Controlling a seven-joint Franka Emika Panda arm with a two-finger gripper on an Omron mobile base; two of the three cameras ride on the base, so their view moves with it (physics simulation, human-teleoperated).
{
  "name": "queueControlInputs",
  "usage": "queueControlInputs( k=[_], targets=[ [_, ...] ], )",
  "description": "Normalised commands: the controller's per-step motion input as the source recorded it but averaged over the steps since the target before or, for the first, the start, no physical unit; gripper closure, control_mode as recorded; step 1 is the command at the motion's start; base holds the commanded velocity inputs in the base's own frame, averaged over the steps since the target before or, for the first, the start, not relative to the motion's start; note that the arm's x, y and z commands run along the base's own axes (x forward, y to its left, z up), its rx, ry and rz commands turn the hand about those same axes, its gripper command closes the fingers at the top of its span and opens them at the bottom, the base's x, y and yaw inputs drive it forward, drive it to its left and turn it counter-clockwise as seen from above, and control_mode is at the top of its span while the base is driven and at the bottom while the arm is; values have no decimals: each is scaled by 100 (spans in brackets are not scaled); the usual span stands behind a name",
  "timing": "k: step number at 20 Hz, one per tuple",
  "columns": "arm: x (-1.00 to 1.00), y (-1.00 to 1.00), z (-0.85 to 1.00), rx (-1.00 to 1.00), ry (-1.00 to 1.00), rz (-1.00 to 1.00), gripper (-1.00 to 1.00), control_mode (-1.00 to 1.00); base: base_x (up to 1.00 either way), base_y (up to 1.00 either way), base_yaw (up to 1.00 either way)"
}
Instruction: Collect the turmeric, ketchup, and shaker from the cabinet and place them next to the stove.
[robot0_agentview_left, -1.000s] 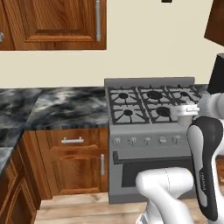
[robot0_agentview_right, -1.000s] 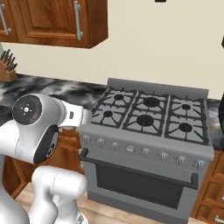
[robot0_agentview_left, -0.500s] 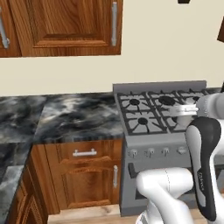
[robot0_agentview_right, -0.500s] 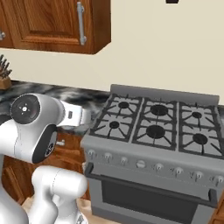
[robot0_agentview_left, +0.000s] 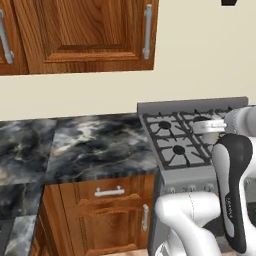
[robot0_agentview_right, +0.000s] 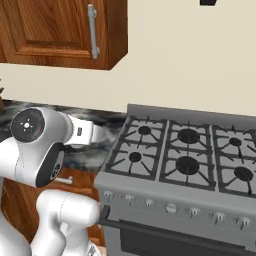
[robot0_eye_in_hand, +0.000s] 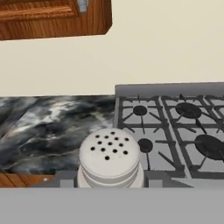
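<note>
End effector clamped on shaker (robot0_eye_in_hand: 110, 159), carrying it toward stove (robot0_agentview_right: 185, 165). Next: lower onto counter (robot0_agentview_left: 95, 145) left of stove, release.

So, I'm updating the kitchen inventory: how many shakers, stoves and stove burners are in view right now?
shaker: 1
stove: 1
burners: 6
Total: 8

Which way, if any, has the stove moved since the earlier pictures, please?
No. The stove still abuts the marble counter; the whole view shifted, so the camera moved.
</note>
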Motion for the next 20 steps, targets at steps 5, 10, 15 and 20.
queueControlInputs(
  k=[5,10,15,20],
  targets=[
    [0,0,0,0,0,0,100,100,69,21,-4],
    [0,0,0,0,0,0,100,100,56,0,0],
    [65,15,-47,0,0,15,100,-100,12,1,1],
    [80,12,-62,0,0,39,100,-100,0,0,0]
  ],
)
